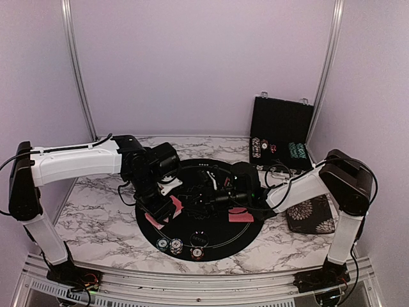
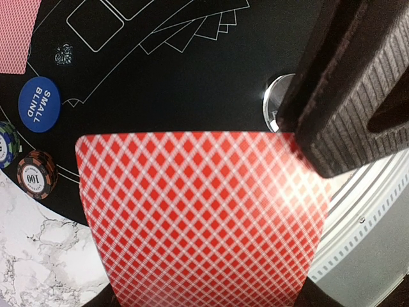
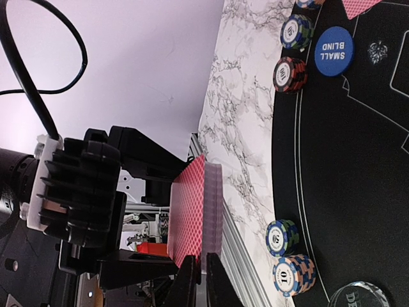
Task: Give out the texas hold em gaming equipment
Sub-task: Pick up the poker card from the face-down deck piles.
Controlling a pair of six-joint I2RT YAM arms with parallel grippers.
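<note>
My right gripper point(image 3: 201, 281) is shut on a deck of red-backed cards point(image 3: 198, 211) and holds it on edge above the front left of the black round mat point(image 1: 220, 243). In the left wrist view the deck's top card point(image 2: 204, 217) fills the lower frame, with a right finger point(image 2: 345, 96) clamped over its corner. My left gripper point(image 1: 161, 208) faces that card with its jaws wide apart, one at each long edge. A blue SMALL BLIND button point(image 2: 38, 104), a clear dealer button point(image 3: 358, 297), chip stacks point(image 3: 289, 73) point(image 3: 294, 275) and single cards point(image 1: 239, 214) lie on the mat.
The black hinged chip case point(image 1: 281, 128) stands open at the back right with chips in it. A floral black pad point(image 1: 312, 214) lies under the right arm. The metal rail point(image 1: 204, 281) runs along the marble table's front edge.
</note>
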